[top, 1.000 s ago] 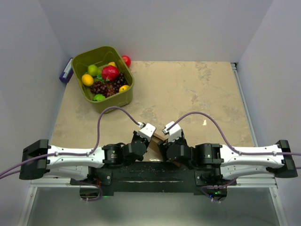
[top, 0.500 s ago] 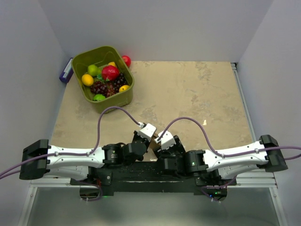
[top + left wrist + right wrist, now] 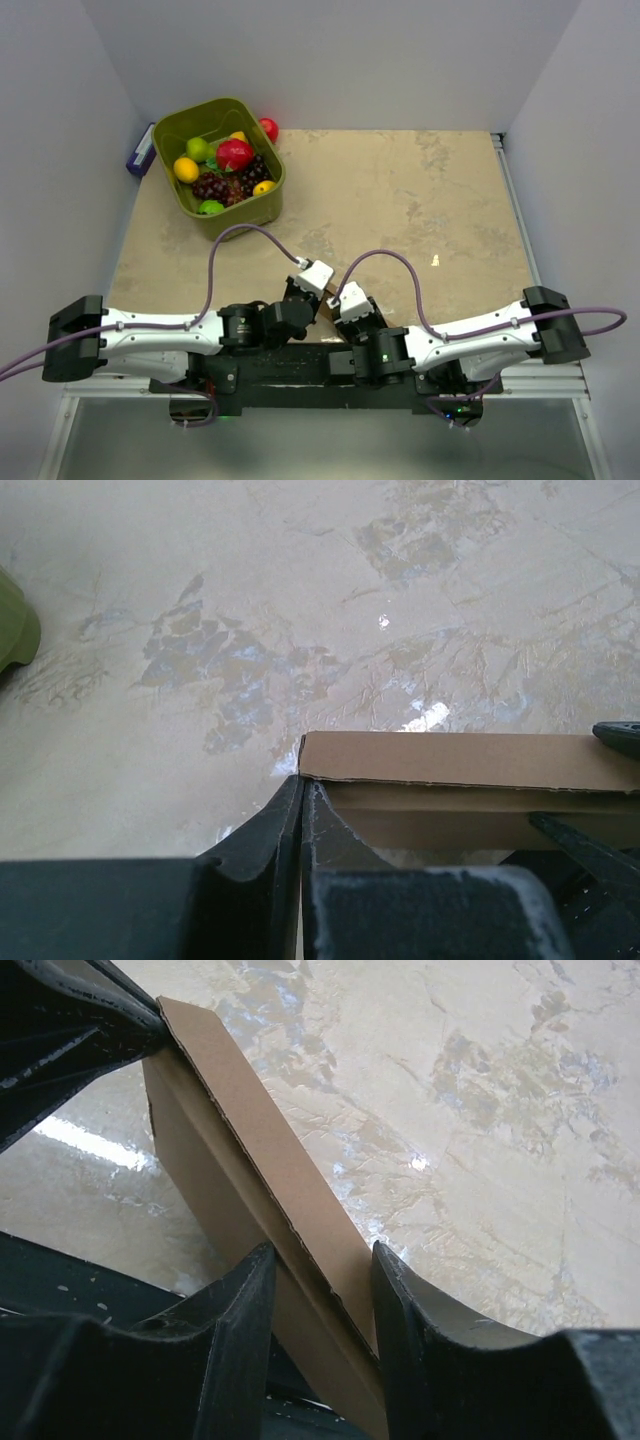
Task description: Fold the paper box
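L gripper (image 3: 300, 792) was pinched shut on paper box (image 3: 450, 761) corner; R gripper (image 3: 320, 1260) sat part-open, straddling its flap.

The left end effector (image 3: 300, 785) has its fingers pressed together at the left corner of the paper box (image 3: 450, 761), apparently pinching it. Beyond the box lies the mottled desk (image 3: 250, 600), with the green bin (image 3: 14, 630) far to the box's left.

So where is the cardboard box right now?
The paper box lies bottom centre in the top view, at the near edge of the table; the left gripper pinches one corner and the right gripper straddles a flap beside it.
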Tool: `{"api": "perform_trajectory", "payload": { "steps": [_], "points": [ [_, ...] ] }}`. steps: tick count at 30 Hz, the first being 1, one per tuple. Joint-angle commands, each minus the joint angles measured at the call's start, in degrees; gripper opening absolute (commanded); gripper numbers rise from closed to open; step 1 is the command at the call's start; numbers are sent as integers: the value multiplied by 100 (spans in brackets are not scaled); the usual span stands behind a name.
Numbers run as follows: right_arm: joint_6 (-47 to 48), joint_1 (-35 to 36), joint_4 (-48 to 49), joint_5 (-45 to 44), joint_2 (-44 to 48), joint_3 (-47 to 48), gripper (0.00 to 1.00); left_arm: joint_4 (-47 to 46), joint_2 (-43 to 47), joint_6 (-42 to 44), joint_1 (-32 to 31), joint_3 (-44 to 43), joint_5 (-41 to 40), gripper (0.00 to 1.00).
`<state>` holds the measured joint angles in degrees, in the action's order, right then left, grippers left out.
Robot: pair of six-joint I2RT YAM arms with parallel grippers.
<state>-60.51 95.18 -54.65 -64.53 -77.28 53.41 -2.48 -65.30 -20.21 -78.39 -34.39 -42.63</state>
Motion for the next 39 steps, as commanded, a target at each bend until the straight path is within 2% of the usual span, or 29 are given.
{"api": "perform_trajectory", "payload": {
  "steps": [1,5,10,13,16,17,19,20,22,26,39],
  "points": [
    [-304,-43,68,-16,98,-173,37,459,175,-220,-36,-112,466,17],
    [-233,-43,157,63,151,-269,36,468,613,-238,-27,-85,572,31],
    [-216,-43,183,99,160,-296,36,591,1071,-387,-36,-24,791,38],
    [-172,-43,218,108,160,-305,36,609,1396,-510,-19,47,914,45],
    [-128,-43,271,134,160,-305,35,521,1564,-607,262,-15,1447,54],
    [-110,-43,288,143,160,-296,35,407,1581,-616,585,-32,1668,56],
    [-66,-34,332,169,134,-296,35,336,1616,-677,981,-6,2299,58],
    [-66,-43,341,178,125,-287,35,-12,1608,-669,1288,37,2477,59],
    [-49,-43,376,187,116,-287,35,-147,1547,-686,1527,55,2846,61],
    [-22,-43,447,222,134,-305,35,-603,1065,-783,2212,82,3646,64],
    [-31,-43,403,275,143,-305,34,-1817,141,-845,2891,222,4650,65]
  ]
}}
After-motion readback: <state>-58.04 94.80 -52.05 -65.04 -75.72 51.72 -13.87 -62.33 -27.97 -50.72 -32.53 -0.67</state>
